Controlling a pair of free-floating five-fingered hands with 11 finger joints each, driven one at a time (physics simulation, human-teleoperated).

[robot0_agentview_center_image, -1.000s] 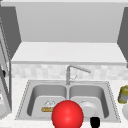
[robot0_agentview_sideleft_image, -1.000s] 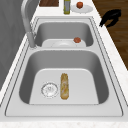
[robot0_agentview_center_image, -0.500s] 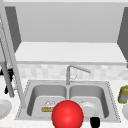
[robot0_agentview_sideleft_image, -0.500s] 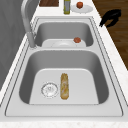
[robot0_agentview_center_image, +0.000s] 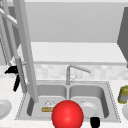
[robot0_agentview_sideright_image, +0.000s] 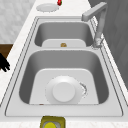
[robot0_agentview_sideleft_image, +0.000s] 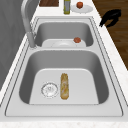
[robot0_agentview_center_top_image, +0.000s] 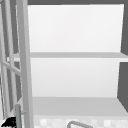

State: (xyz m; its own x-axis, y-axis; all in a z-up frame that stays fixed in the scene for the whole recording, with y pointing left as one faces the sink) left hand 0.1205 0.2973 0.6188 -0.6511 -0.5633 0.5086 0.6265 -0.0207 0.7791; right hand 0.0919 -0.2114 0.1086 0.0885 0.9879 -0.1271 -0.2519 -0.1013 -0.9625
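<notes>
- My left hand (robot0_agentview_center_image: 11,70) hangs at the far left, just beside the cabinet door's handle (robot0_agentview_center_image: 18,65). I can't tell whether its fingers are apart or together, or whether they actually touch the handle.
- The cabinet door (robot0_agentview_center_image: 26,50) stands swung open, and its lower corner looks to reach over the left basin, so room is tight on that side.
- The faucet (robot0_agentview_center_image: 72,71) rises between the basins, near the door's edge.
- My right hand (robot0_agentview_sideleft_image: 110,17) floats off the sink's (robot0_agentview_sideleft_image: 110,62) front rim, fingers loose and apart, gripping nothing.
- A bread roll (robot0_agentview_sideleft_image: 64,86) lies in the left basin and a white plate (robot0_agentview_sideright_image: 63,92) in the right, both low and out of the way.
</notes>
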